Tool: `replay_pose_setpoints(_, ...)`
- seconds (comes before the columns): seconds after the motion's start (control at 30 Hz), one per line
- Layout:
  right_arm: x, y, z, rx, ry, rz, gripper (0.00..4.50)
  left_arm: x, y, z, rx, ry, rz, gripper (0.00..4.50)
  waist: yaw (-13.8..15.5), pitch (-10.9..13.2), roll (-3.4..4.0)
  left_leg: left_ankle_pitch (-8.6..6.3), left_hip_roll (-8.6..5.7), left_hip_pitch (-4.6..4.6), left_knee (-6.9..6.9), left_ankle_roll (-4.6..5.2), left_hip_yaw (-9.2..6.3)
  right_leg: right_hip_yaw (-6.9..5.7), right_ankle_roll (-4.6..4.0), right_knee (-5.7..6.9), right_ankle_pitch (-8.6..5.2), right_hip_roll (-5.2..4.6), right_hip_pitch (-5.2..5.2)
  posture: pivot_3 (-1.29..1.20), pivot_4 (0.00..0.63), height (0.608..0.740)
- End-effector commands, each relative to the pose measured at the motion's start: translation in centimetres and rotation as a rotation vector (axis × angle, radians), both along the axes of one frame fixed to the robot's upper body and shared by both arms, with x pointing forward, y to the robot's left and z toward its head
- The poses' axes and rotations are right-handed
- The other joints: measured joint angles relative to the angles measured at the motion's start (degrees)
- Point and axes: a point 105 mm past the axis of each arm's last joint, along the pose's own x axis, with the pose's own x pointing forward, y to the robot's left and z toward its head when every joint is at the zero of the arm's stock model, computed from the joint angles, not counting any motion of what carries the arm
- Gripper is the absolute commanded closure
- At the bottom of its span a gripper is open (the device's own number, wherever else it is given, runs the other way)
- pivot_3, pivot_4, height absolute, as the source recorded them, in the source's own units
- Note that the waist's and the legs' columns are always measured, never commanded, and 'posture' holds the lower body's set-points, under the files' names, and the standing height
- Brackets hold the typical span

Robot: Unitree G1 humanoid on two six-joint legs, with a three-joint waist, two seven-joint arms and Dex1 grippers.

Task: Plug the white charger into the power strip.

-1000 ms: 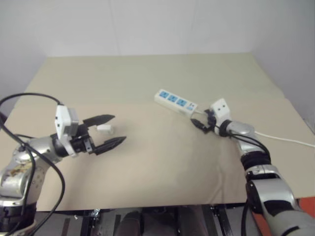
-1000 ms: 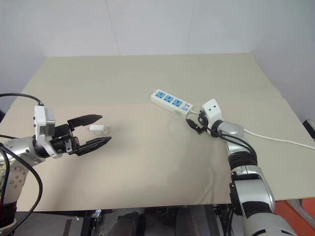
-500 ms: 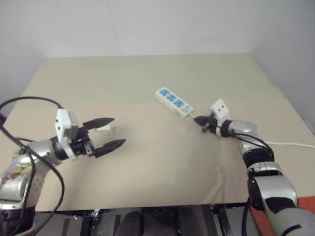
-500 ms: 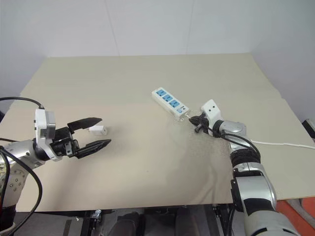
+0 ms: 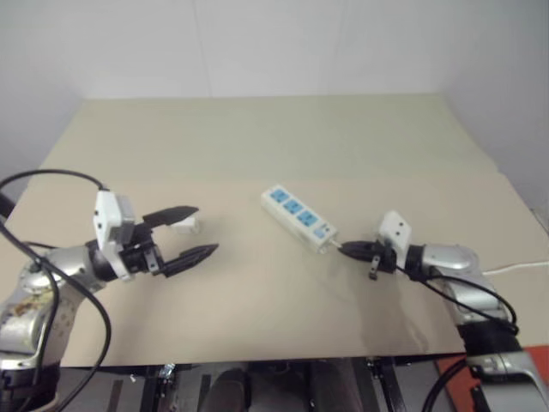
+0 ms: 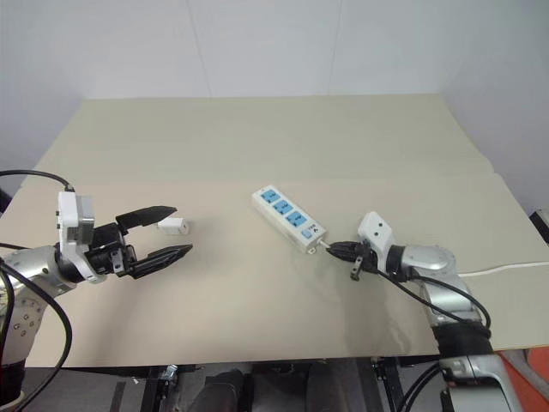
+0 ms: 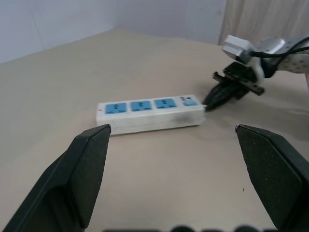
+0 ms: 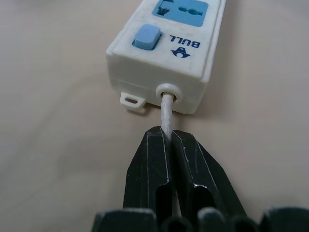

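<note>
While right gripper (image 6: pixel 343 251) pinches strip cord (image 8: pixel 167 112), white charger (image 6: pixel 172 226) sits just beyond spread left gripper (image 6: pixel 167 231); power strip (image 6: pixel 288 219) well apart.

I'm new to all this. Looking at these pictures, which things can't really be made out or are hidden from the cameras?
- The white charger: too small in the head views to show its prongs or which way they face.
- The power strip: its underside is hidden against the table.
- The cord: hidden inside the shut right gripper, then cut off by the right edge in the head views, so its far end is unknown.
</note>
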Motion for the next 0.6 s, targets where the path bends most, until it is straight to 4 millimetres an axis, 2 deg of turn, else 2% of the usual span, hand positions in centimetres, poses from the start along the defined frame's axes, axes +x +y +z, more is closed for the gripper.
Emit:
replay_pose_setpoints(0.03,-0.9,0.1,1.2,0.016,-0.03,0.025,3.8,-0.3,-0.1,0.8,0.008,-0.031,-0.014,0.0,-0.04,0.0,0.0,0.0,-0.01,0.02,0.01,0.0,0.0,0.0,0.0,0.0,0.0,0.0,0.02,0.0,0.15,0.74)
replay_pose_setpoints(0.13,-1.0,-0.3,1.3,0.033,-0.031,-0.01,2.84,-0.3,-0.3,0.9,0.005,-0.03,-0.021,0.0,0.0,0.0,0.0,0.0,-0.01,0.07,0.02,0.0,0.01,0.02,0.0,0.02,0.03,0.0,0.05,0.0,0.15,0.74)
replay_pose_setpoints(0.4,-1.5,-0.7,4.6,0.198,-0.117,-0.096,0.02,-0.6,0.0,1.2,-0.004,-0.031,-0.028,0.0,0.63,-0.01,-0.01,0.0,0.0,0.05,0.03,0.0,0.01,0.01,0.0,0.02,0.06,0.0,0.04,0.0,0.15,0.74)
replay_pose_setpoints(0.5,-0.9,-0.2,5.0,0.295,-0.156,-0.192,0.02,-0.7,0.0,1.2,-0.004,-0.031,-0.026,0.0,0.73,-0.01,-0.02,0.0,0.0,0.06,0.03,0.0,0.01,0.02,0.0,0.02,0.06,0.01,0.04,0.0,0.15,0.74)
replay_pose_setpoints(0.6,-0.7,1.3,4.5,0.386,-0.162,-0.243,0.02,-0.6,0.0,1.1,-0.006,-0.03,-0.027,0.0,0.87,-0.02,-0.02,0.01,0.0,0.08,0.03,-0.01,0.01,0.03,-0.01,0.05,0.06,0.01,0.04,0.0,0.15,0.74)
